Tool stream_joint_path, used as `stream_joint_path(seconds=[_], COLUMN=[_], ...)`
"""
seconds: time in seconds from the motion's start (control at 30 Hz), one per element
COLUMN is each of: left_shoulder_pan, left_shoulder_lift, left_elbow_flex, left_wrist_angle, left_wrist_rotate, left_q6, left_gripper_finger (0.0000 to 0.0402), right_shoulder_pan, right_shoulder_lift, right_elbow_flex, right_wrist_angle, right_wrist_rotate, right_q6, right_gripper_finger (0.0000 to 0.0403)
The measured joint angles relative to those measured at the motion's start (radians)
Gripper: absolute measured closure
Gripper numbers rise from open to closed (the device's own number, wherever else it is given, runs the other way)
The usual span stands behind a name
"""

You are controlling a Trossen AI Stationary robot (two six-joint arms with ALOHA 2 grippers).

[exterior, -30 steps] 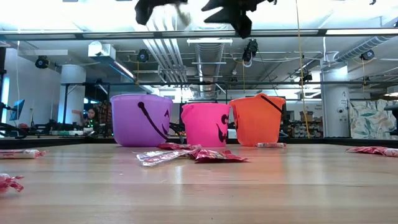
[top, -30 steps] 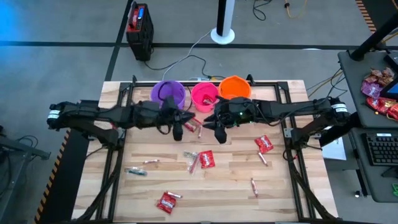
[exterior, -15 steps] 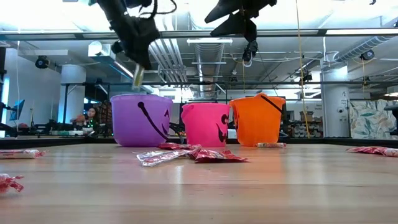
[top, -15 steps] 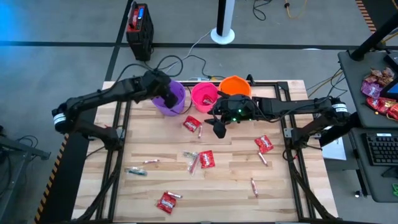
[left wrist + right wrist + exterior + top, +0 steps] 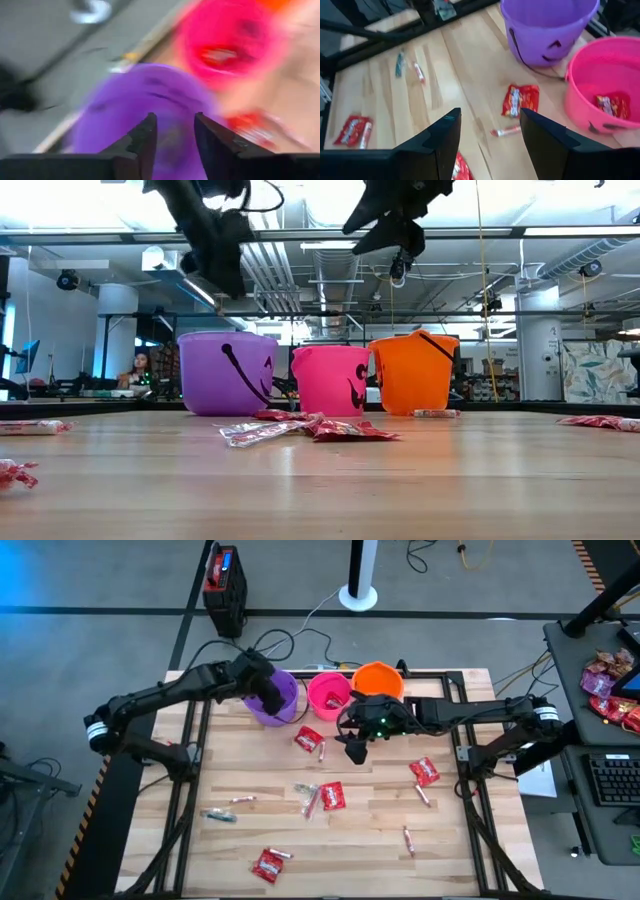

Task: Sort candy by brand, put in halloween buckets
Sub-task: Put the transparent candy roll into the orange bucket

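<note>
Three halloween buckets stand in a row at the table's far edge: purple [image 5: 272, 690], pink [image 5: 328, 693] and orange [image 5: 378, 680]. A red packet [image 5: 612, 106] lies inside the pink one. My left gripper [image 5: 172, 135] hovers open over the purple bucket [image 5: 145, 105], with nothing between its fingers. My right gripper [image 5: 355, 748] hangs open above the table, just near of the pink and orange buckets. Below it lie a red packet [image 5: 520, 100] and a pink-white stick [image 5: 506, 131]. More candy lies flat on the boards: red packets [image 5: 331, 795], [image 5: 424, 771] and thin sticks [image 5: 218, 815].
A red packet [image 5: 268, 864] and a stick [image 5: 408, 838] lie toward the near edge. A black frame rail [image 5: 190, 755] runs along each side of the table. A side desk [image 5: 600, 690] with a heap of wrappers stands off to the right.
My left gripper has swung from mid-table toward the far edge, down over the purple bucket. Half a second ago a thin greenish stick hung from its fingers above that bucket; now the stick is gone from them. My right gripper has stayed near the pink bucket.
</note>
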Motion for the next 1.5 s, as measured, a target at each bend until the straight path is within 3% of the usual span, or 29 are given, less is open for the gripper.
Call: stream_joint_path(seconds=[0.1,0.2,0.37,0.53,0.7,0.8,0.97,1.27,1.37,1.5], left_shoulder_pan=[-0.051,-0.156,-0.427,-0.725,-0.925,-0.963,-0.967,-0.967,-0.967,-0.968], left_shoulder_lift=[-0.048,-0.095,-0.151,-0.171,-0.155,-0.142,-0.125,-0.033,0.011,0.061], left_elbow_flex=[0.013,0.015,-0.026,-0.165,-0.359,-0.464,-0.575,-0.676,-0.677,-0.661], left_wrist_angle=[-0.063,-0.153,-0.310,-0.276,-0.195,-0.124,0.021,0.175,0.196,0.199], left_wrist_rotate=[0.275,0.355,0.219,0.077,-0.006,-0.004,0.022,0.055,0.054,0.058], left_q6=[0.038,-0.009,-0.155,-0.388,-0.595,-0.663,-0.649,-0.658,-0.657,-0.648], left_gripper_finger=[0.0266,0.0261,0.0261,0.0261,0.0261,0.0261,0.0260,0.0263,0.0281,0.0334], right_shoulder_pan=[0.000,0.000,0.000,0.000,0.000,0.000,0.000,0.000,0.000,0.000], right_shoulder_lift=[0.000,0.000,0.000,0.000,0.000,0.000,0.000,0.000,0.000,0.000], right_elbow_flex=[0.000,0.000,-0.001,-0.002,-0.002,-0.002,-0.002,-0.002,-0.002,-0.002], right_wrist_angle=[-0.040,-0.068,-0.073,-0.074,-0.075,-0.075,-0.075,-0.076,-0.075,-0.076], right_wrist_rotate=[0.000,0.000,0.000,-0.001,-0.001,-0.001,-0.001,-0.001,-0.001,-0.001], right_q6=[0.000,0.000,-0.001,-0.002,-0.003,-0.003,-0.001,0.024,0.025,0.025], right_gripper_finger=[0.0207,0.0207,0.0207,0.0206,0.0206,0.0206,0.0206,0.0206,0.0206,0.0206])
